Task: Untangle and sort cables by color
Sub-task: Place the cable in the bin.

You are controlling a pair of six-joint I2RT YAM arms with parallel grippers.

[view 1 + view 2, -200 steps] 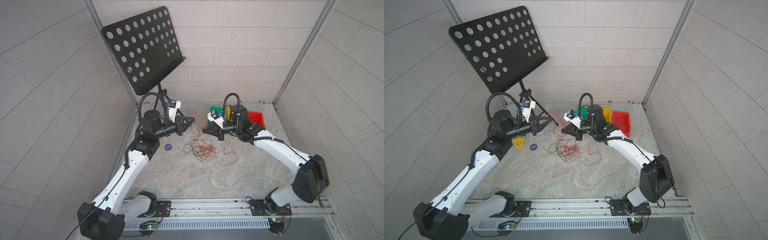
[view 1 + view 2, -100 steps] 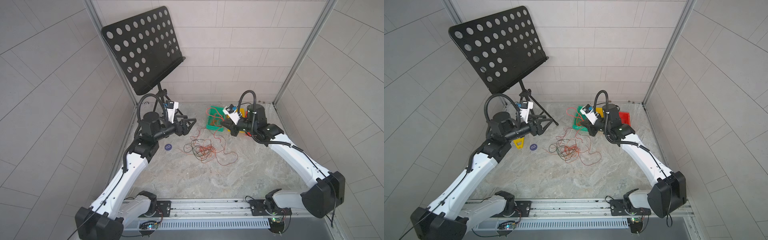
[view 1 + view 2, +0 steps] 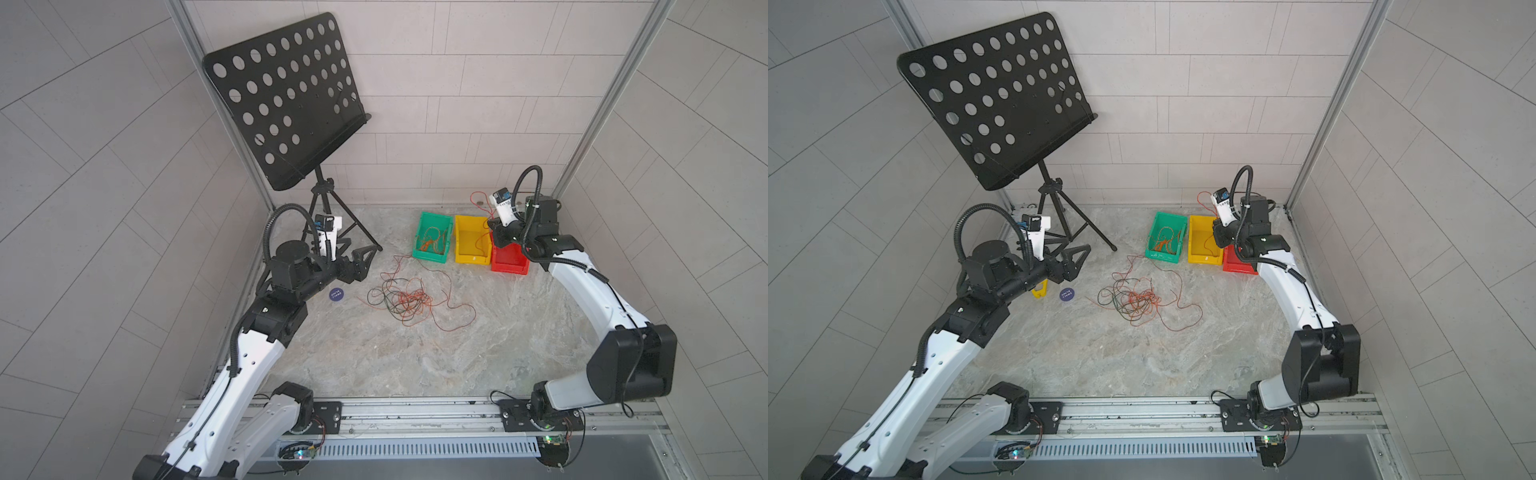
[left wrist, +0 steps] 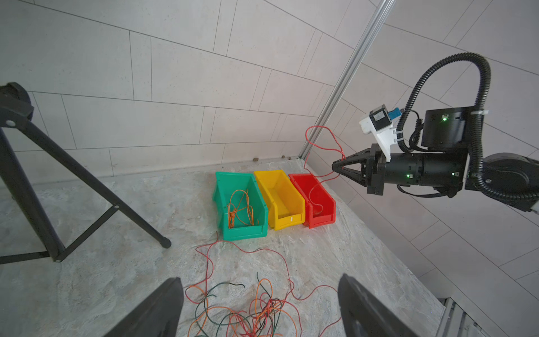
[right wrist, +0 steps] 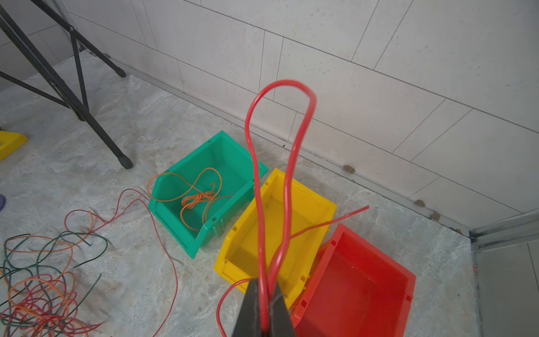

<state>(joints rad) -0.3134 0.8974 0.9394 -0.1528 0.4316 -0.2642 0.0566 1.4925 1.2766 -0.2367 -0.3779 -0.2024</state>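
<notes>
Right wrist view, right gripper [image 5: 264, 287] level, clamped on red cable [image 5: 251, 131] over red bin [image 5: 376, 251], left gripper [image 4: 259, 283] spread wide, raised beside tangle [image 4: 256, 315].

My left arm [image 3: 249, 365] reaches from the near left toward the middle. Its wrist is level and the left gripper [image 3: 362, 262] points right, jaws spread wide on nothing. My right arm [image 3: 590, 291] stretches to the far right, with the right gripper [image 4: 336, 168] raised and pinched tight on a red cable [image 5: 285, 83].
</notes>
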